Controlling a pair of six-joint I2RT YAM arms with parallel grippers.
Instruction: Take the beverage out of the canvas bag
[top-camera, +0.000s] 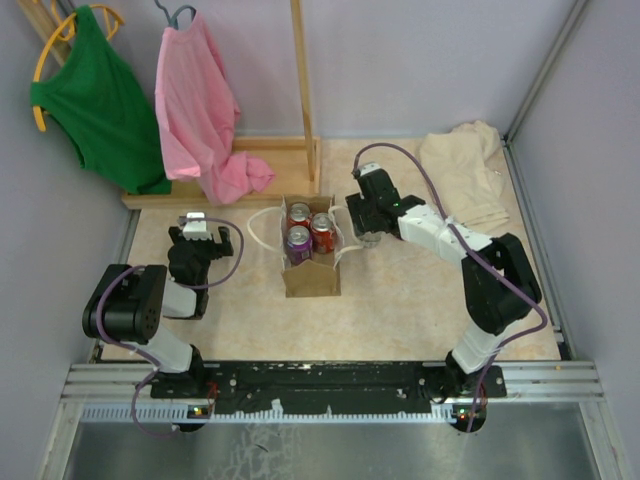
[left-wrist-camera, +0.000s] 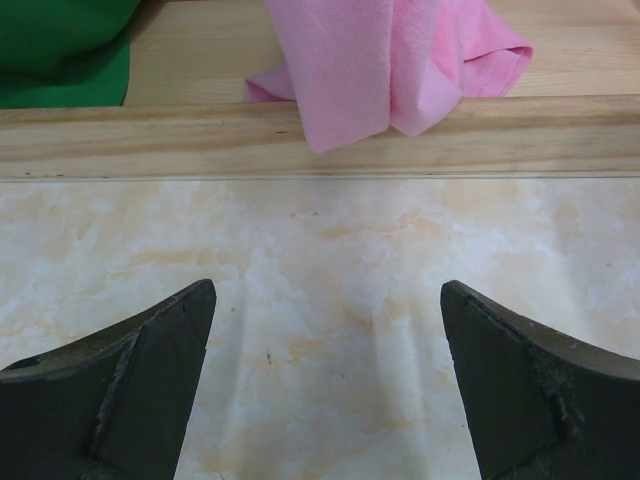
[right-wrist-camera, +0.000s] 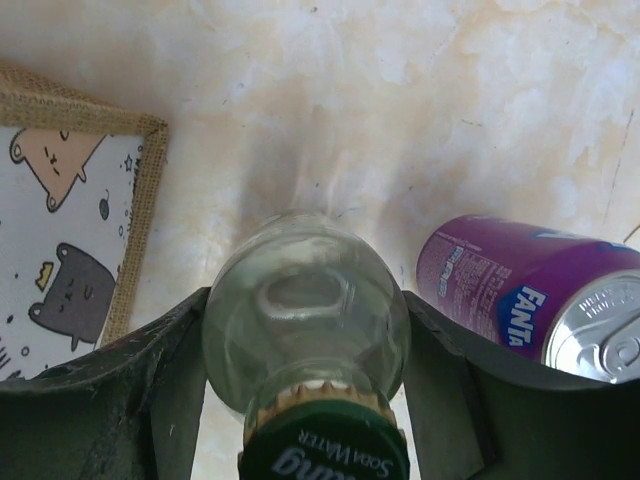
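Note:
The tan canvas bag (top-camera: 311, 278) stands mid-table with white loop handles (top-camera: 262, 228). A red can (top-camera: 322, 232), a purple can (top-camera: 299, 243) and a silver-topped can (top-camera: 298, 213) stand inside it. My right gripper (top-camera: 368, 236) is just right of the bag. In the right wrist view it (right-wrist-camera: 305, 300) is shut on a clear glass soda water bottle (right-wrist-camera: 305, 340) with a green cap, upright over the table. A purple Fanta can (right-wrist-camera: 510, 290) stands right of the bottle. My left gripper (top-camera: 192, 218) is open and empty left of the bag, over bare table (left-wrist-camera: 328, 290).
A burlap-edged panel printed with cartoon animals (right-wrist-camera: 70, 230) lies left of the bottle. A wooden rack base (top-camera: 240, 170) with pink (top-camera: 205, 115) and green (top-camera: 100, 100) garments stands at the back left. A cream cloth heap (top-camera: 465, 175) lies at the back right.

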